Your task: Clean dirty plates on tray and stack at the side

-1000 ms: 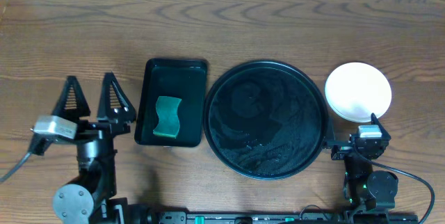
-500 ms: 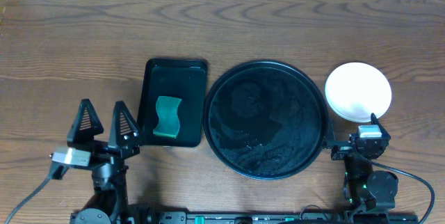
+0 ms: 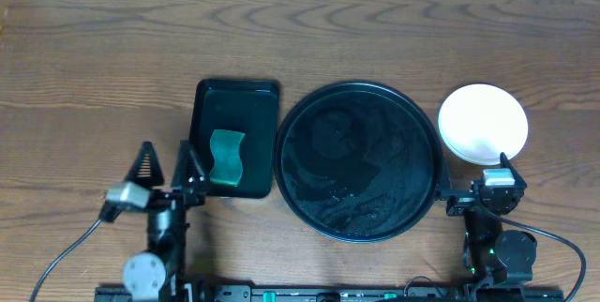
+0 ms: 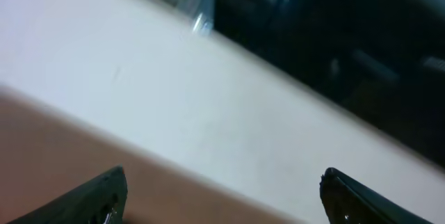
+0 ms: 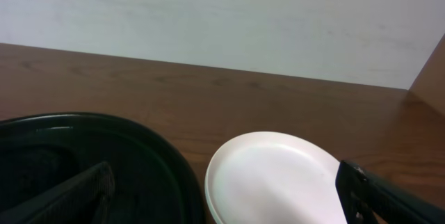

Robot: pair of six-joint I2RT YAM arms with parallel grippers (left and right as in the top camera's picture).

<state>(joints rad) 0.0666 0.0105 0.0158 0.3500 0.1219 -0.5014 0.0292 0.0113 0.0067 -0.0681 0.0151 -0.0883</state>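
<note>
Both are gaping wide and holding nothing: the left pincer (image 3: 167, 147) at lower left, the right pincer (image 5: 226, 175) at lower right. The plates (image 3: 483, 124) are sitting stacked right of the tray (image 3: 356, 161), only the top white one showing.

My left gripper (image 3: 169, 164) hangs close to my left base, wrist pitched upward, its 2 fingers spread wide and gripping nothing. My right gripper (image 5: 224, 174) sits folded low over its base, pointing forward, jaws fully apart and empty.
</note>
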